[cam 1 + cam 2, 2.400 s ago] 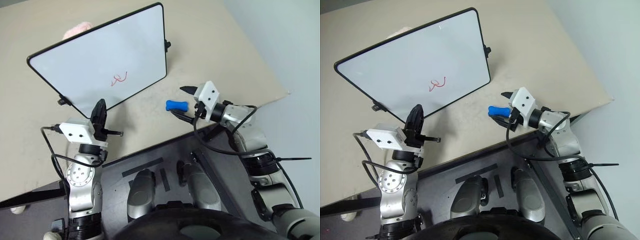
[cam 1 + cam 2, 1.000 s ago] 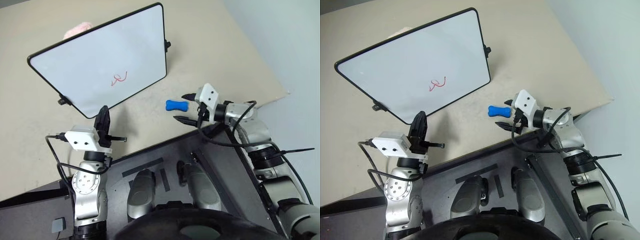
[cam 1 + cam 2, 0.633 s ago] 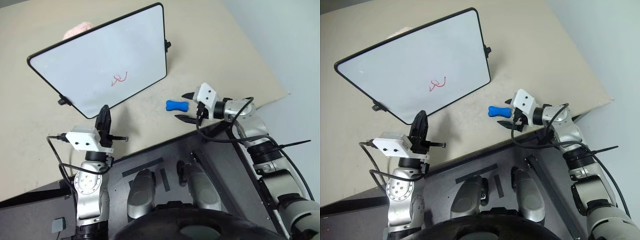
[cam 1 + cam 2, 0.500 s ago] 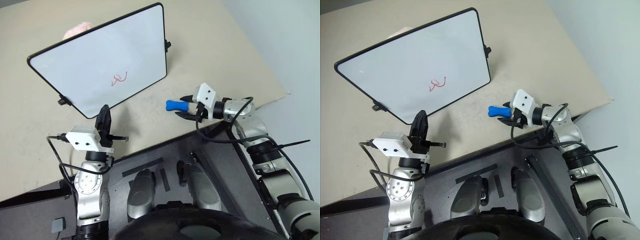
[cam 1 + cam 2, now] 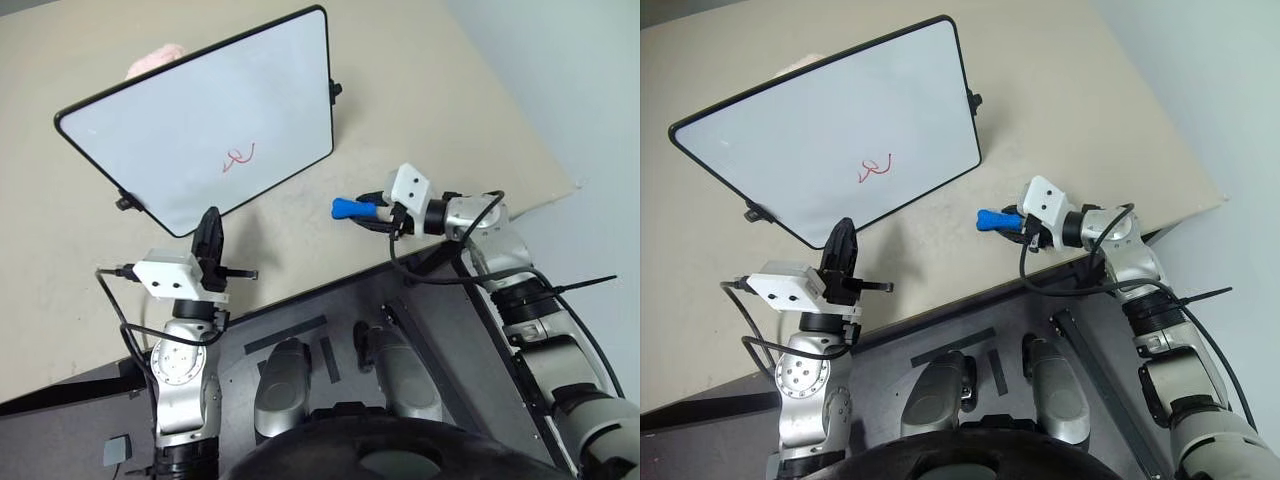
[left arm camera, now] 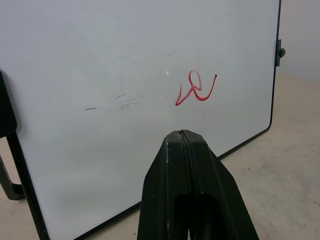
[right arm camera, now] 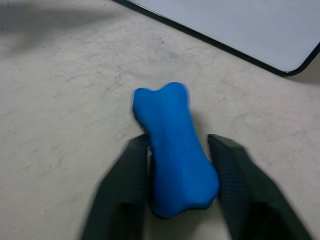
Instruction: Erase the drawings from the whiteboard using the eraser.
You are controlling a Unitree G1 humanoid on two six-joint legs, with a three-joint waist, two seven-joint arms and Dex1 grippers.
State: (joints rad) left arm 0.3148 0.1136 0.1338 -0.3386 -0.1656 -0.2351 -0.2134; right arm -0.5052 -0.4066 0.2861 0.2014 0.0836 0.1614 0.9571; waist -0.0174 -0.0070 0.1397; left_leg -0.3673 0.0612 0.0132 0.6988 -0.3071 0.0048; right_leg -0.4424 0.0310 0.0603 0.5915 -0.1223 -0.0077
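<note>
The whiteboard [image 5: 200, 110] stands tilted on the beige table, with the red drawings [image 5: 238, 157] near its lower middle. To its right the blue eraser [image 5: 345, 208] lies on the table, and my right gripper [image 5: 372, 212] is shut on its near end. The right wrist view has the eraser [image 7: 175, 150] squeezed between both black fingers [image 7: 125, 190]. My left gripper [image 5: 208, 225] hovers in front of the board's lower edge, shut and empty. Seen from the left wrist, its closed fingertips [image 6: 182, 137] point at the board just below the drawings [image 6: 196, 89].
A pink soft object [image 5: 155, 55] peeks out behind the board's top edge. Small black knobs [image 5: 335, 90] stick out from the frame. The table [image 5: 430, 90] ends in a corner at the right [image 5: 570, 185], and its front edge runs just below both grippers.
My right gripper's fingers have closed from wide open onto the eraser. The left arm has shifted a little right and back toward me, and the board has stayed put.
</note>
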